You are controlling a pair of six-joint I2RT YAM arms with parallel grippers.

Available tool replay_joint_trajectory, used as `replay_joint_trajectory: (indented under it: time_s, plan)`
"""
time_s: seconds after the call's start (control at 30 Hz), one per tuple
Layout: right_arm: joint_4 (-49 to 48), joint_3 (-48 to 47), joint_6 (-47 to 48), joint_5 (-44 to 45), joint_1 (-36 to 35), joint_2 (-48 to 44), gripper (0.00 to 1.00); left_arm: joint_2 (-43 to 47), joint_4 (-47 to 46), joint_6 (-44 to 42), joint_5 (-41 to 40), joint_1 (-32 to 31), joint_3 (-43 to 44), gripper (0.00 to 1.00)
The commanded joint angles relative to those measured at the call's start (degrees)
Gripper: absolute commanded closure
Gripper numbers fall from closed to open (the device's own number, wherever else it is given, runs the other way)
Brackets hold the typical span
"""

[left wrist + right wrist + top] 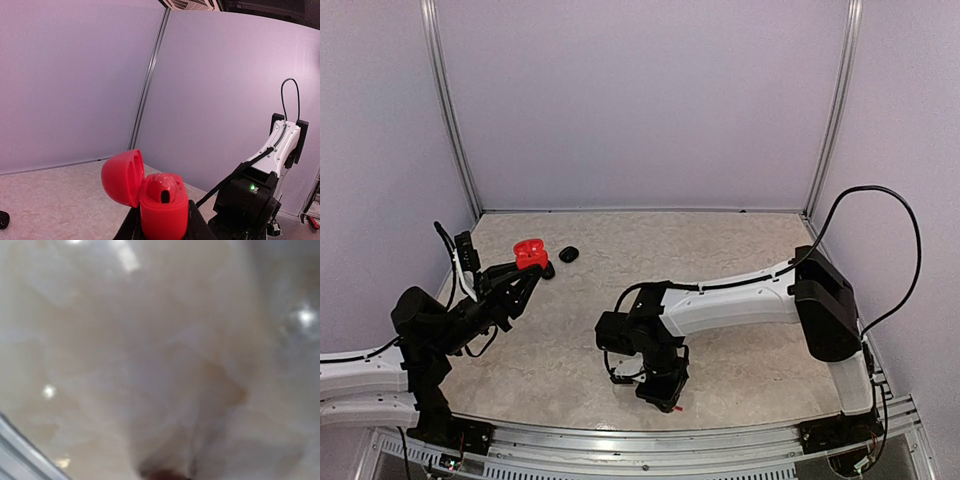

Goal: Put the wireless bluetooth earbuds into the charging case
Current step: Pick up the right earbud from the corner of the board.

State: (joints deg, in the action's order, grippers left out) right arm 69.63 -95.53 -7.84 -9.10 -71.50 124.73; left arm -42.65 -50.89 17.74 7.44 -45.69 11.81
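Note:
My left gripper is shut on a red charging case, held up over the table's left side. In the left wrist view the case stands upright between the fingers with its lid swung open to the left. A glossy red rounded piece with a dark slot sits in its cavity. My right gripper points straight down at the table near the front edge, beside a tiny red speck, possibly an earbud. The right wrist view is a blur of tabletop with a dark reddish patch; no fingers show.
A black pebble-like object lies on the table right of the red case, and another dark item sits just below the case. A black shape shows at the left edge of the left wrist view. Walls enclose the table.

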Motion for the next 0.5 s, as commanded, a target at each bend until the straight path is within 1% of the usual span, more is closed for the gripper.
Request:
replay_joint_trajectory:
  time_s: [0.0,0.17,0.33,0.4,0.47]
  plan:
    - [3.82,-1.25,-0.64,2.04,-1.24,1.92,0.76,0.81,-0.62,-0.90,0.36,0.25,-0.71,1.00]
    - [5.18,-1.85,-1.09,3.67,-2.08,2.40,0.71,0.56,-0.69,-0.86,0.60,0.10,-0.74,1.00]
    - [4.74,-2.46,-1.30,3.75,-2.54,2.70,0.76,0.51,-0.72,-0.95,0.61,0.08,-0.83,1.00]
    - [4.52,-2.47,-1.31,3.75,-2.57,2.85,0.77,0.45,-0.70,-0.95,0.55,-0.01,-0.83,1.00]
    - [4.38,-2.70,-1.33,3.75,-2.64,3.09,0.75,0.46,-0.62,-0.91,0.63,-0.01,-0.83,1.00]
